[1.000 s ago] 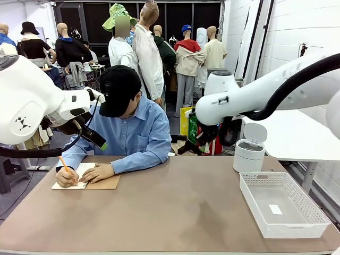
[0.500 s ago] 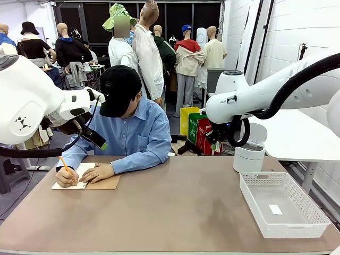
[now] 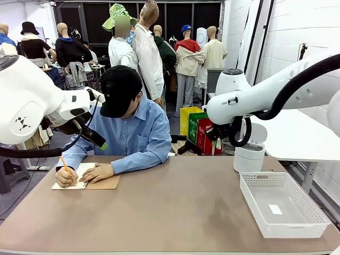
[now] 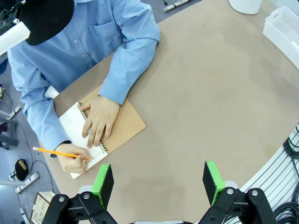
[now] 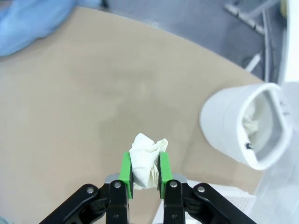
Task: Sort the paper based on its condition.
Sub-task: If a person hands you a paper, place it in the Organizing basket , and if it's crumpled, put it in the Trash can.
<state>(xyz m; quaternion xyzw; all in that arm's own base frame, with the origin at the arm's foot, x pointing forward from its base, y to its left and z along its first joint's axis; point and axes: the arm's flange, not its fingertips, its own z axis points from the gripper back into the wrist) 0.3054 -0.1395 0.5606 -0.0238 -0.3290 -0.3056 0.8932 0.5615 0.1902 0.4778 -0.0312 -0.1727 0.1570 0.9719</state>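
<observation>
My right gripper is shut on a crumpled ball of white paper, held high over the tan table. Right of the ball stands a small white bin with its lid up and more crumpled paper inside. My left gripper hangs open and empty above the table's near side. Beyond it, a person writes with an orange pencil in a spiral notebook; one hand presses the white page flat.
A white slotted basket sits at the table's right, with a small flat white scrap in it. The bin stands behind it near the far edge. The person's arms and notebook take up the far left.
My right arm has swung right, toward the bin, carrying the crumpled paper. The left arm and the writing person have stayed in place.
</observation>
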